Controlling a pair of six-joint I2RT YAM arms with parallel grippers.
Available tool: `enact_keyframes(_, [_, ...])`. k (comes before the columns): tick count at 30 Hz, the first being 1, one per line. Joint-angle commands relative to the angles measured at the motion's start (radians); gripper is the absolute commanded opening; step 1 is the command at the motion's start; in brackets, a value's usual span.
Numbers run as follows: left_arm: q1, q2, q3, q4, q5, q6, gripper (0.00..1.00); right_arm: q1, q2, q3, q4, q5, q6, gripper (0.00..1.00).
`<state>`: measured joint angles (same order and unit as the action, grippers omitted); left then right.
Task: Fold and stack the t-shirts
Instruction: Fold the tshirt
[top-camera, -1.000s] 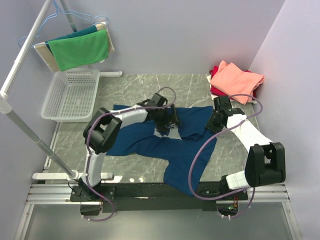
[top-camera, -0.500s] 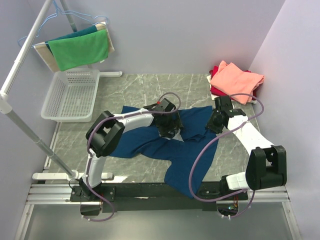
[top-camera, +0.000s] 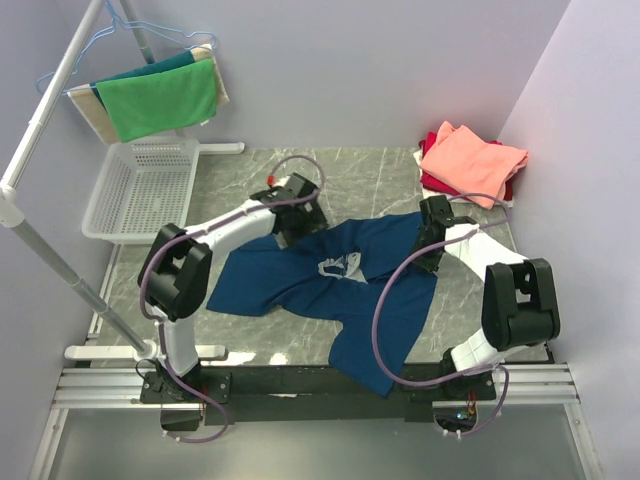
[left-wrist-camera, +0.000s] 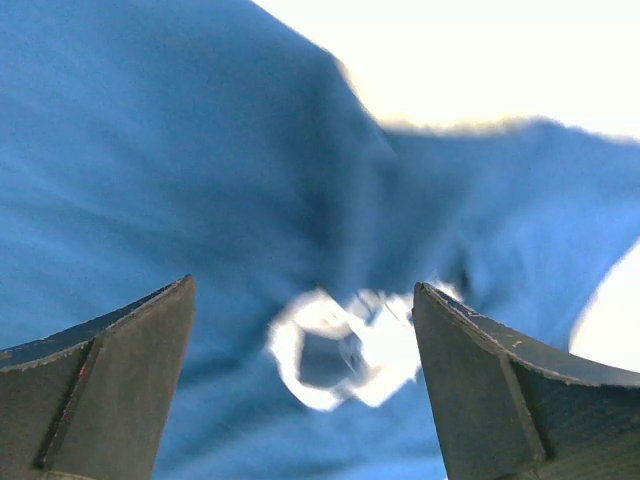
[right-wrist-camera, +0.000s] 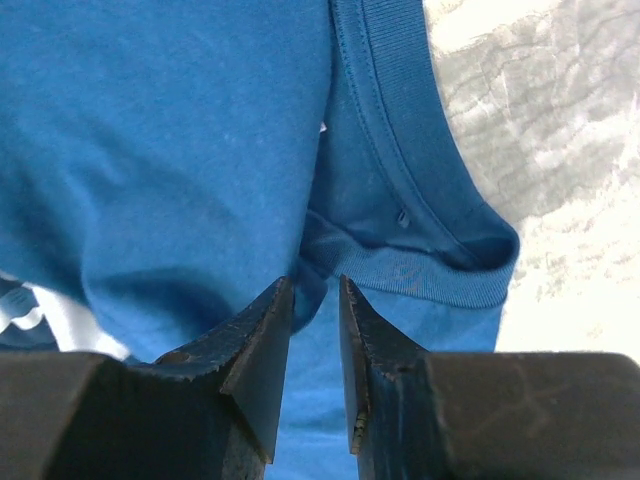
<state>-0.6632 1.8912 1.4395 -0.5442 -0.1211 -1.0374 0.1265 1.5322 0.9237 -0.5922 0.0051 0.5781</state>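
Note:
The dark navy t-shirt (top-camera: 330, 290) lies rumpled across the middle of the marble table, its pale chest print (top-camera: 340, 266) facing up. My left gripper (top-camera: 297, 215) hovers at the shirt's upper left edge, fingers wide open and empty; in the left wrist view the blurred print (left-wrist-camera: 350, 350) sits below the left gripper (left-wrist-camera: 302, 288). My right gripper (top-camera: 426, 250) rests at the shirt's right side by the ribbed collar (right-wrist-camera: 420, 270). Seen from the right wrist, the right gripper (right-wrist-camera: 314, 282) has its jaws narrowed to a slim gap, with a small fold of navy cloth at the tips. A folded salmon-pink t-shirt (top-camera: 472, 155) tops a red one (top-camera: 436, 184) at the back right.
A white mesh basket (top-camera: 140, 190) stands at the back left. Above it a green cloth (top-camera: 160, 98) hangs from a rack whose pole (top-camera: 60, 270) slants along the left edge. Walls close in behind and on the right.
My left gripper has pulled back from the print at the shirt's middle to its upper left edge, uncovering the print. The right gripper has lowered slightly and its jaws have narrowed a little.

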Motion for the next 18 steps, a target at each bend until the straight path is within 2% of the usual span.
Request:
enact_keyframes(1, [0.085,0.029,-0.021,-0.069,-0.081,0.056,0.95,0.005,0.035,0.049,0.023,-0.002,-0.015,0.33])
enact_keyframes(12, [0.174,0.158,0.019,-0.195,-0.181,0.050,0.96,0.024,0.141,0.116,-0.029,0.015,-0.023,0.32])
enact_keyframes(18, [0.263,0.189,0.019,-0.250,-0.250,0.045,0.96,0.024,0.246,0.171,-0.101,0.094,-0.046,0.32])
